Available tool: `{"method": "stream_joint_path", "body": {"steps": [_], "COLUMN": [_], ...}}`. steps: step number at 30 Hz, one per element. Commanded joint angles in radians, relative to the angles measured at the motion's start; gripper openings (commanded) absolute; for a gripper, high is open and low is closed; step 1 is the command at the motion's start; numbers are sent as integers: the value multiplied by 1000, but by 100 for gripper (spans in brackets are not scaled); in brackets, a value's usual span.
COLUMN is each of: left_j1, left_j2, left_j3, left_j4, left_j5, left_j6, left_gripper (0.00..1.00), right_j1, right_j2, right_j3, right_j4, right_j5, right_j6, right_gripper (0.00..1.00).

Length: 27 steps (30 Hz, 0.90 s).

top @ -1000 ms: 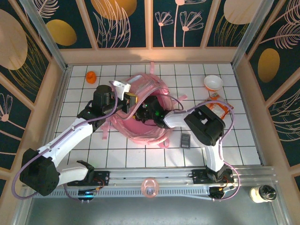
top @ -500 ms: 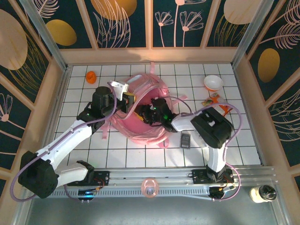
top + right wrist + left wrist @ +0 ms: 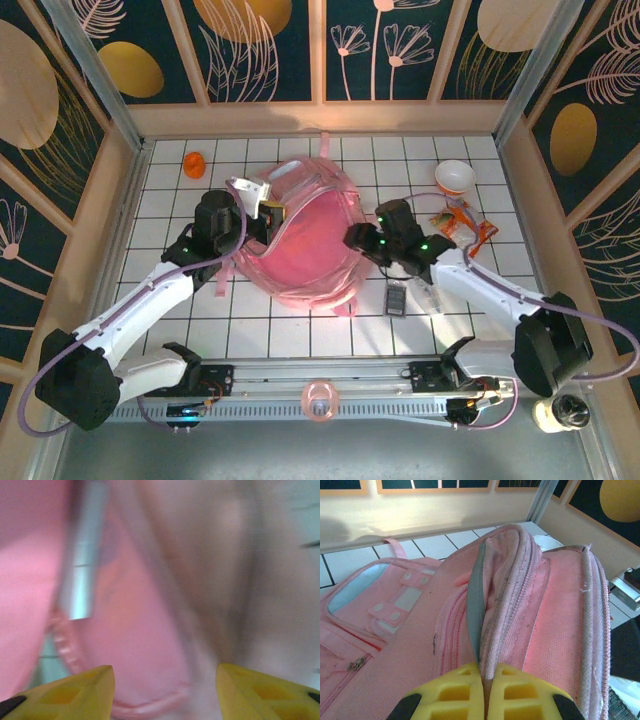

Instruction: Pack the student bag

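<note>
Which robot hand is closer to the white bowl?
Right. The right fingers hover by the bag's right side, nearer the bowl. The left fingers pinch the bag's left rim, across the bag from it.

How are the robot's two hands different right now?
The left gripper has its jaws pinched shut on the rim of the large pale pink fabric backpack. The right gripper has its jaws spread apart and holds nothing. From above, the left gripper is at the backpack's left side and the right gripper is at its right edge. Both have yellow jaws and both are close to the backpack.
</note>
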Motion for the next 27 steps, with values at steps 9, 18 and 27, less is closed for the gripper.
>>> {"method": "stream_joint_path", "body": {"steps": [9, 18, 27], "left_j1": [3, 4, 3], "left_j2": [-13, -37, -27], "left_j3": [24, 14, 14], "left_j4": [134, 122, 120], "left_j5": [11, 6, 15], "left_j6": [-11, 0, 8], "left_gripper": [0, 0, 0], "right_j1": [-121, -374, -393], "right_j2": [-28, 30, 142], "right_j3": [-69, -86, -73], "right_j4": [-576, -500, -455], "right_j5": [176, 193, 181], "right_j6": [-140, -249, -297], "right_gripper": [63, 67, 72]}}
